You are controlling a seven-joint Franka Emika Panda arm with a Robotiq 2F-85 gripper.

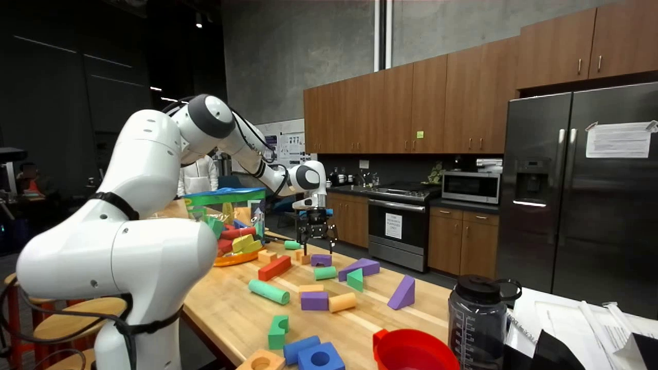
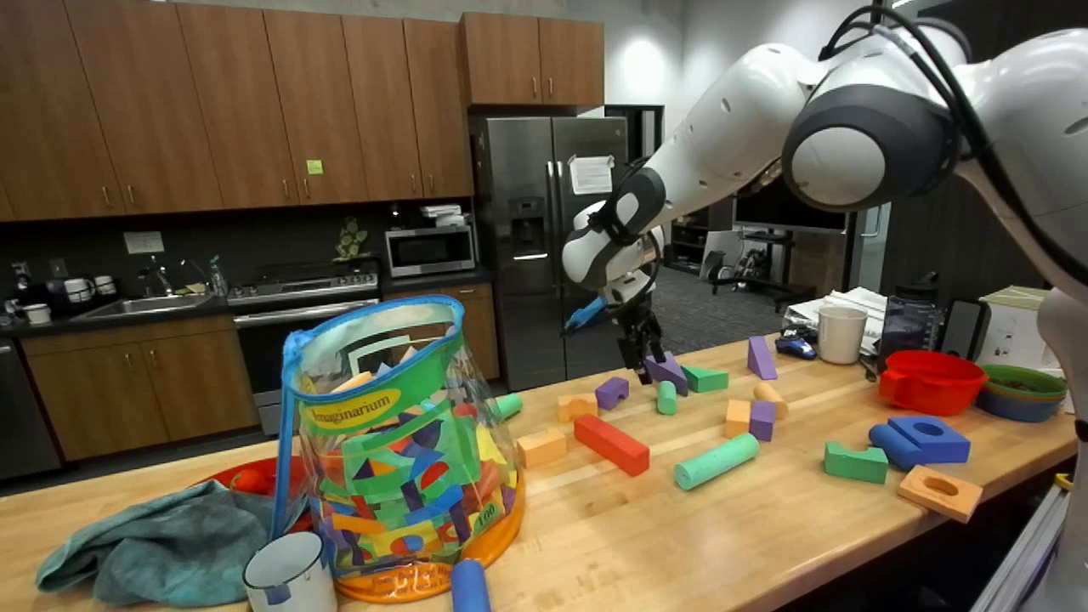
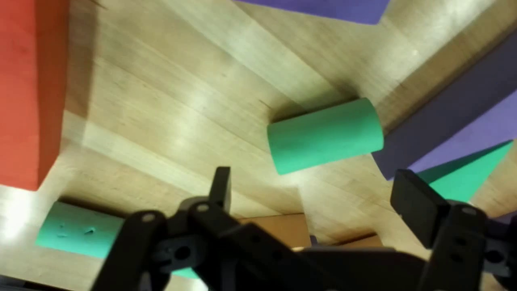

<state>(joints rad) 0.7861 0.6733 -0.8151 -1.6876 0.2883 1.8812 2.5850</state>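
My gripper point(image 3: 315, 186) stands open above the wooden table, with nothing between its fingers point(image 3: 221, 188). Nearest in the wrist view is a short green cylinder point(image 3: 325, 135) lying on its side just ahead of the fingertips. Its right end is close to a purple ramp point(image 3: 440, 113), and a green triangle point(image 3: 472, 173) lies beside that ramp. A purple block point(image 3: 335, 8) is cut off at the top edge, and a red bar point(image 3: 24, 93) fills the left. Below, the gripper partly hides an orange block point(image 3: 278, 228) and a longer green cylinder point(image 3: 80, 228).
A see-through bag of blocks point(image 2: 399, 476) stands on the table, beside a cloth point(image 2: 170, 544) and white mug point(image 2: 289, 574). Other blocks lie scattered, including a purple wedge point(image 1: 403, 293) and blue block point(image 1: 321, 358). A red bowl point(image 1: 411, 352) and dark bottle point(image 1: 477, 324) stand at one end.
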